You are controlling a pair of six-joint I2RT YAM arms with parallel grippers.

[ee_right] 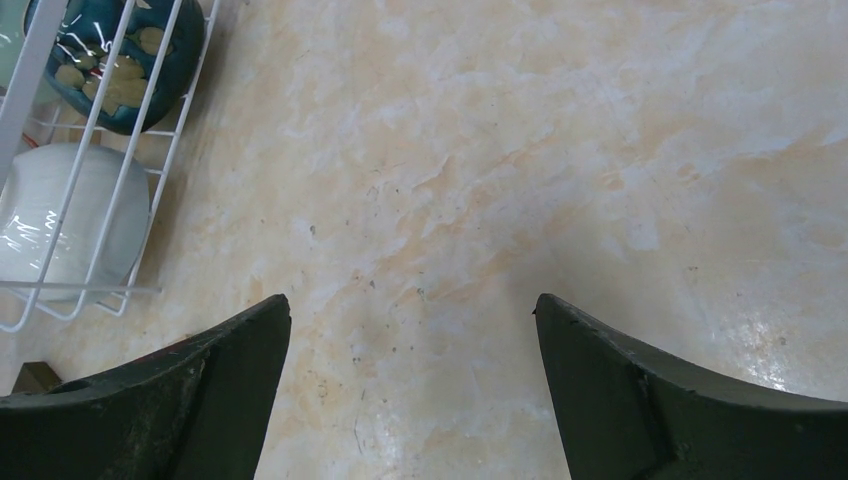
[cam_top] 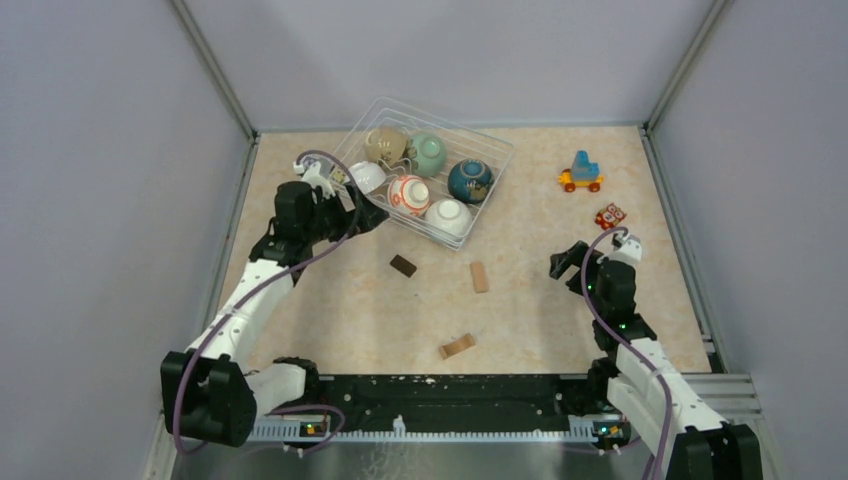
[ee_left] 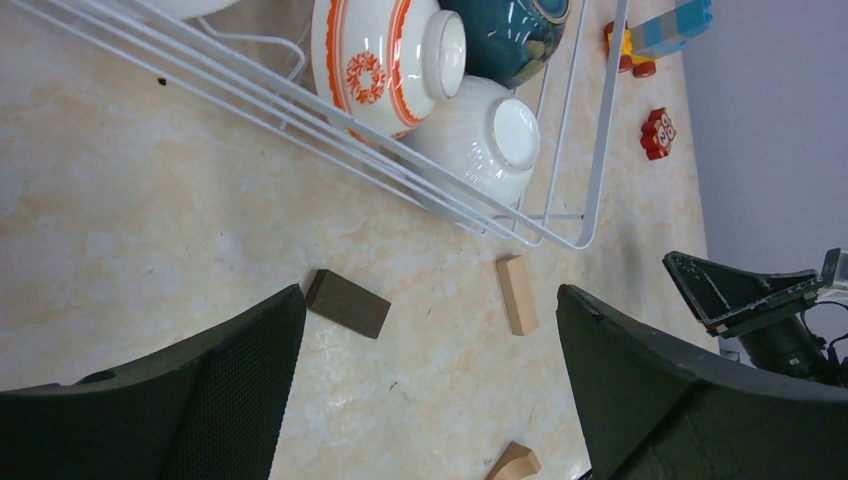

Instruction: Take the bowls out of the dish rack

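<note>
Six bowls in the upper-centre rack look stiff, slick and breakable, probably best pinched at a rim; left gripper and right gripper both gape empty.

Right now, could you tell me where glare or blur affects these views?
Right wrist view: glare on the table and white bowl. Left wrist view: sharp, sheen on the dark blue bowl. Top external view: even light, the dish rack wires faint.
</note>
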